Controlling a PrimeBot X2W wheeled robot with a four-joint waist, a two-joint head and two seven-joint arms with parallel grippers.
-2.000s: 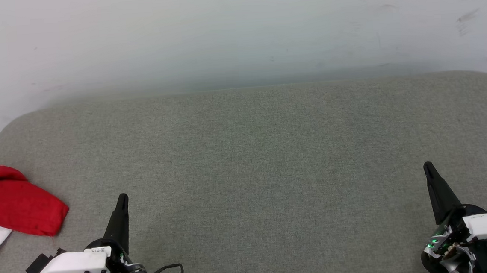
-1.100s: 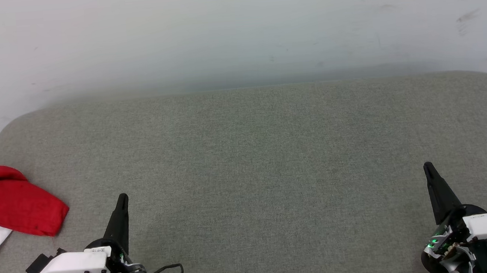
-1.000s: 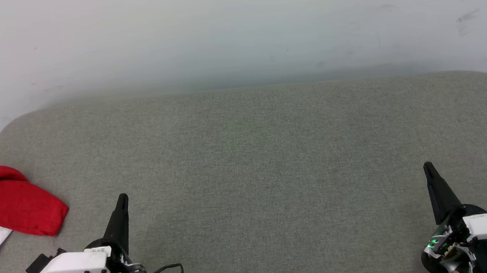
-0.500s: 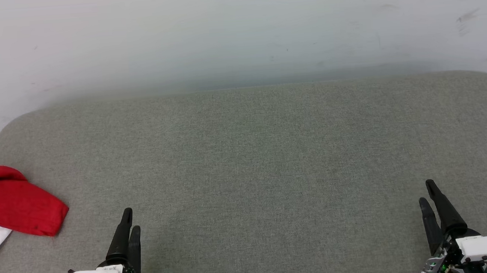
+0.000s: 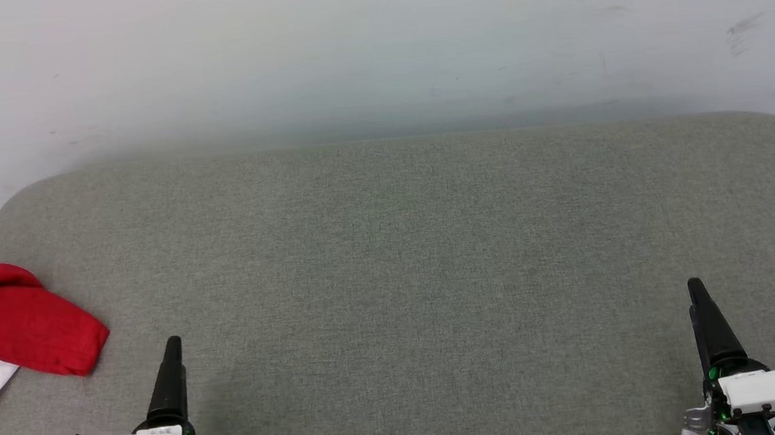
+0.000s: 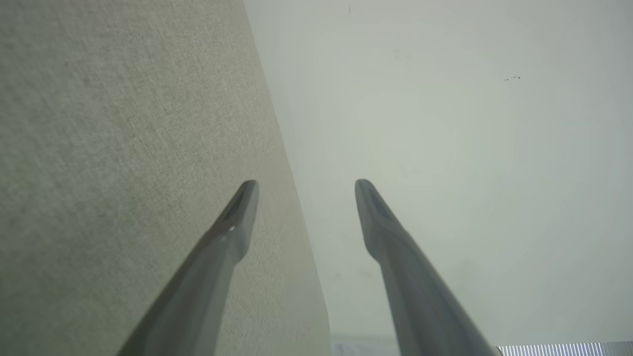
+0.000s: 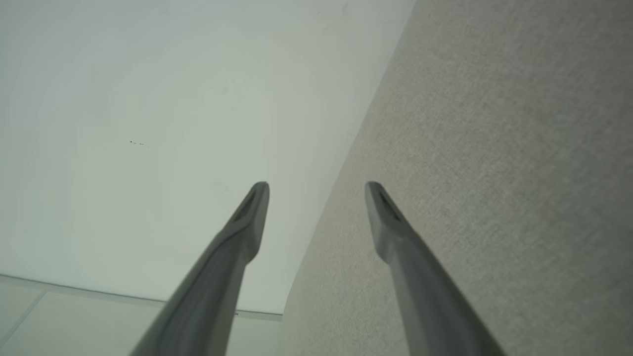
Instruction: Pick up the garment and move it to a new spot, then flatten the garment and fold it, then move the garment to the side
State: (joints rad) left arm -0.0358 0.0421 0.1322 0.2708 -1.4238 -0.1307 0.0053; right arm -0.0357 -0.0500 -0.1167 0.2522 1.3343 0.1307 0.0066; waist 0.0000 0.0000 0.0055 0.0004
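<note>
Garment (image 5: pixel 27 331) lies bunched at far left of the grey cushion (image 5: pixel 389 244), red fabric heaped up w/ a bit of white striped sleeve poking out low; part of it is cut off by the head view's edge, so its full extent is unknown. Nothing is touching it.

Left gripper (image 6: pixel 302 187) is the near one: low in head view, just right of the heap but apart from it. Its fingers are spread, w/ nothing btwn them. Right gripper (image 7: pixel 317 187) is well apart, over at the cushion's right side, jaws likewise spread and empty. Pale wall (image 5: pixel 375 41) runs behind.

Step in hand, prob.: the pick-up, not yet begun. To do it well:
- Swing left arm over to the heap and come down on a raised red fold, not the thin hem.
- Pinch through a couple of layers so it doesn't slip.
- Lift enough that trailing cloth clears the cushion, then carry to the bare middle, where there's room to spread.
</note>
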